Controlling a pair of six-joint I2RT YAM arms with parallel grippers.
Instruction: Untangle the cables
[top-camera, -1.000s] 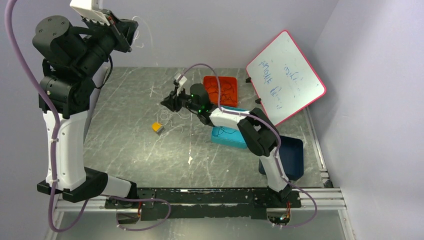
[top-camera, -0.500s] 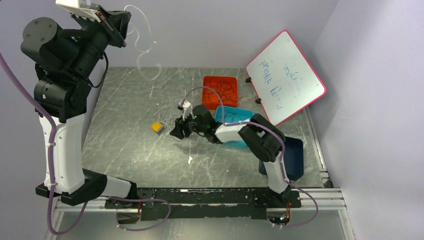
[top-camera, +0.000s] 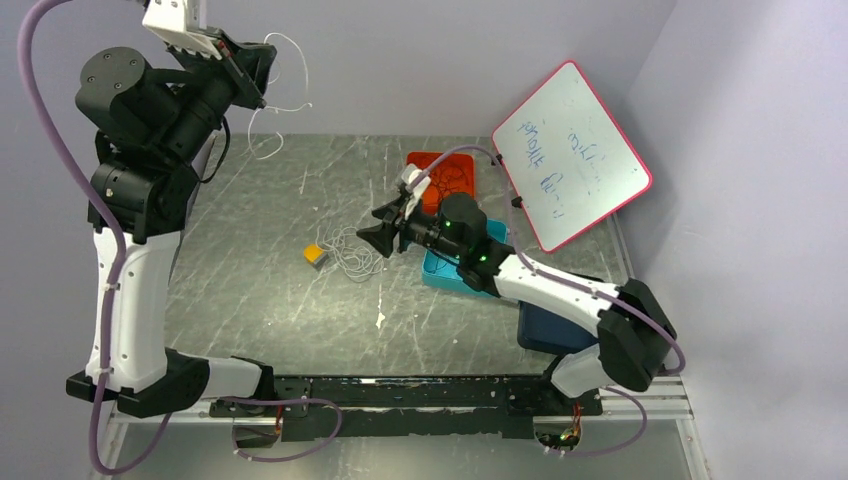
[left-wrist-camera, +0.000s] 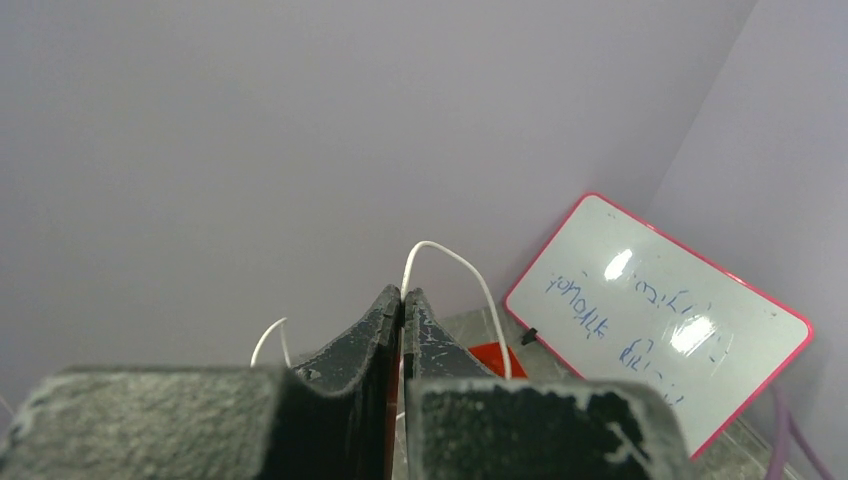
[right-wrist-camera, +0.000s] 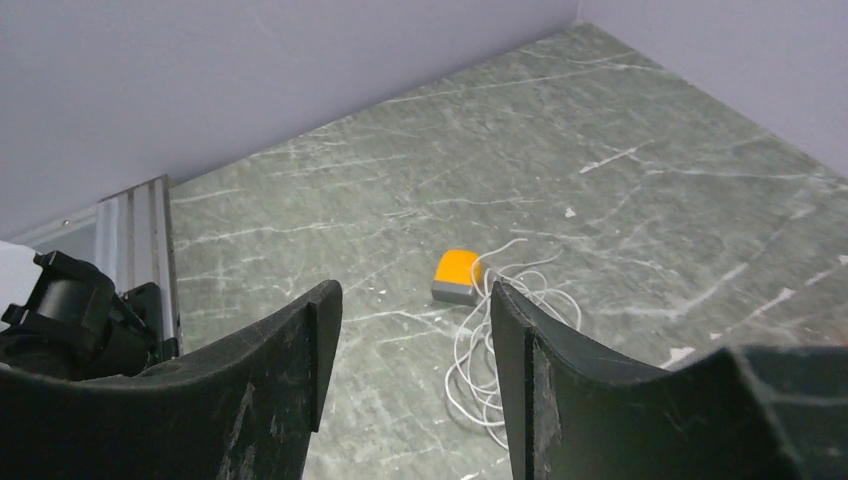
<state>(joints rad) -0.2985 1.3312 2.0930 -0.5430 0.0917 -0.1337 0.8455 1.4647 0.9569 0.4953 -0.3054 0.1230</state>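
My left gripper (top-camera: 262, 72) is raised high at the back left and is shut on a thin white cable (top-camera: 283, 92) that hangs in loops below it. In the left wrist view the jaws (left-wrist-camera: 403, 297) are pressed together with the white cable (left-wrist-camera: 455, 262) arching out of the tip. A second white cable (top-camera: 352, 255) lies coiled on the table, beside a small orange and grey block (top-camera: 315, 254). My right gripper (top-camera: 380, 233) is open and empty, just right of that coil. In the right wrist view (right-wrist-camera: 415, 330) the coil (right-wrist-camera: 505, 340) and the block (right-wrist-camera: 457, 276) lie ahead.
An orange tray (top-camera: 455, 172) with dark cables stands behind my right arm. A teal tray (top-camera: 445, 275) lies under the arm and a dark blue bin (top-camera: 555, 330) to its right. A red-framed whiteboard (top-camera: 570, 150) leans at the back right.
My right gripper has let go of the coil, risen and drawn back to the right. The coil stays on the table. My left gripper shifted slightly left and back, and the hanging white cable swung.
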